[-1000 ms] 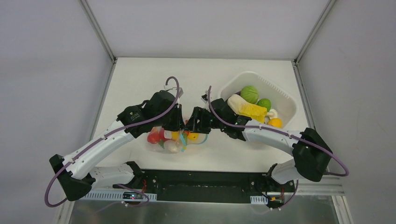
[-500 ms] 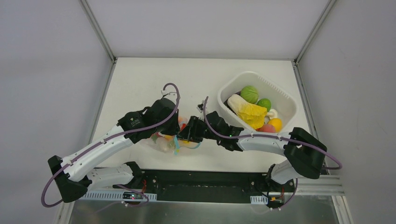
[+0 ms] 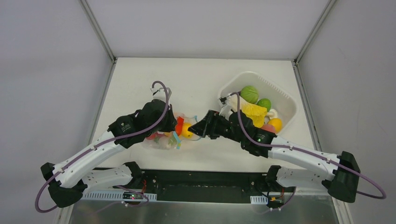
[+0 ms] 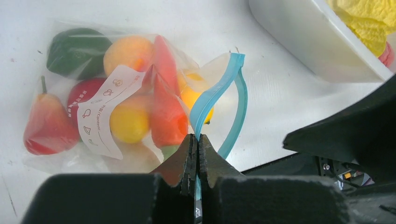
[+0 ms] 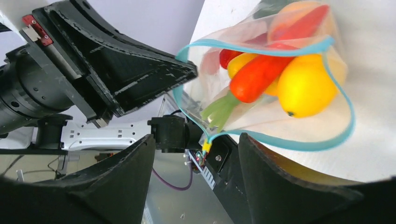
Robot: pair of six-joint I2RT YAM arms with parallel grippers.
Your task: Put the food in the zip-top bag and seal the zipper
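Six-odd toys (image 3: 249, 94) in tub (image 3: 279, 94); bag (image 3: 161, 140) nearby

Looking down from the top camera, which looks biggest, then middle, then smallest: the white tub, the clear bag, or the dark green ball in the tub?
1. white tub, clearly the biggest
2. clear bag, partly hidden, so it may be larger than it looks
3. green ball, the smallest

Zip-top bag's (image 4: 156, 95) white label strip (image 4: 100, 116) — small pictograms, the word "Content" — red print illegible
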